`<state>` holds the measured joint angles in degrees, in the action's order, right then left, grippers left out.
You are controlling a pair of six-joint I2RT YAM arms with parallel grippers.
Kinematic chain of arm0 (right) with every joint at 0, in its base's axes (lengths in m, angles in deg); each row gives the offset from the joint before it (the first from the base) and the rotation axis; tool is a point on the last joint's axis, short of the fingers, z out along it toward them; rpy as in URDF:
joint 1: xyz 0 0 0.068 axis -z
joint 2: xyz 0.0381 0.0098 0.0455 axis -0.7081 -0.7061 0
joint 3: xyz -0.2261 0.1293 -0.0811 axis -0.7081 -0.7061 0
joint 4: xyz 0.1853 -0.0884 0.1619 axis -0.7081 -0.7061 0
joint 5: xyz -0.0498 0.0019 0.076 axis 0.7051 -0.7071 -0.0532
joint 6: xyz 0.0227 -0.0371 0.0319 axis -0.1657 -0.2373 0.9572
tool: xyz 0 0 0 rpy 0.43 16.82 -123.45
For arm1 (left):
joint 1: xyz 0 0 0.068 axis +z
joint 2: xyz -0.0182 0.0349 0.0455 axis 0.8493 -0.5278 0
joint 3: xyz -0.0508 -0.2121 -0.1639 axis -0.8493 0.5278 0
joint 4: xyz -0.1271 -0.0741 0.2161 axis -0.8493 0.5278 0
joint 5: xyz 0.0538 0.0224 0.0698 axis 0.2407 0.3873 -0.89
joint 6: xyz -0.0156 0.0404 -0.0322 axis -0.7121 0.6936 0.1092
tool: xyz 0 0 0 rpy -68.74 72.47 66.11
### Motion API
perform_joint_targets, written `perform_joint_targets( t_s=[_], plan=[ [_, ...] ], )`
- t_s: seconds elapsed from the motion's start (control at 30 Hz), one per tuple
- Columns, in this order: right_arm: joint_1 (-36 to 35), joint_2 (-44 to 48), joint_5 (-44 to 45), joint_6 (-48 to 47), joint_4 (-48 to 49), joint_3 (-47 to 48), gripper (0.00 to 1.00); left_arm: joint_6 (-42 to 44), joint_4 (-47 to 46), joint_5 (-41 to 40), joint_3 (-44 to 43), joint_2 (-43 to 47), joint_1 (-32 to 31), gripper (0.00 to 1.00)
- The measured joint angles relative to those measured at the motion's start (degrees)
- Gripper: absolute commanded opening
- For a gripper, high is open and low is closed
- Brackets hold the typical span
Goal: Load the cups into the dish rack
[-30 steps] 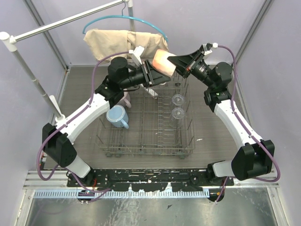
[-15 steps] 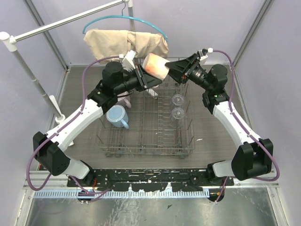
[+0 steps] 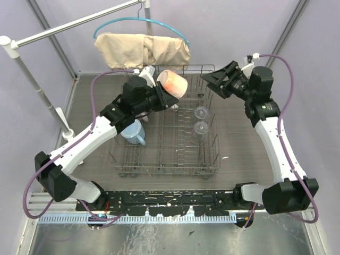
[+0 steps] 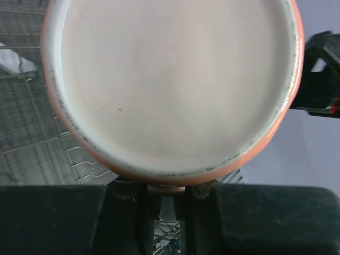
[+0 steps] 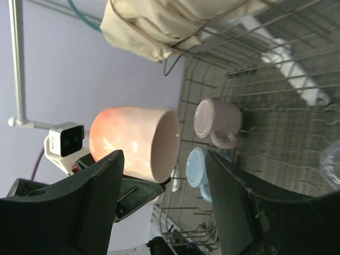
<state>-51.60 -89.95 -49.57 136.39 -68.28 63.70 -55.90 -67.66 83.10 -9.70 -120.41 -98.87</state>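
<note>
In the dish rack (image 3: 159,169) on the worktop (image 3: 249,154), the blue mug (image 3: 133,131) sits in the left half. Two glass tumblers (image 3: 201,112) stand one behind the other in the right half, toward the far edge. Above the middle of the rack's far part, the left jaws hold the peach-orange mug (image 3: 172,83) in the air on its side, pinched narrow on it. Over the far-right corner the right jaws stand wide and empty, well apart from that mug.

The step in hand looks like seating this mug, probably the last cup. The next move calls for tipping it mouth-down and lowering it onto free tines in the left half, clear of the mugs there.

The left wrist view shows little but the mug's pale base filling the frame, with a small peach part caught between the jaws (likely the handle). The right wrist view shows the mug's open mouth. It also shows the mauve-pink mug (image 5: 215,119) in the rack just beside the blue one, which the top view shows only in part.
</note>
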Motion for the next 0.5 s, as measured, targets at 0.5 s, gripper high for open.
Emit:
perform_joint_targets(
  t_s=[0.5],
  plan=[
    [4.04,1.31,9.55,-24.13,-27.10,6.62,0.71,-2.08,17.68,-30.16,-6.14,-3.28,-9.88,0.00]
  ],
)
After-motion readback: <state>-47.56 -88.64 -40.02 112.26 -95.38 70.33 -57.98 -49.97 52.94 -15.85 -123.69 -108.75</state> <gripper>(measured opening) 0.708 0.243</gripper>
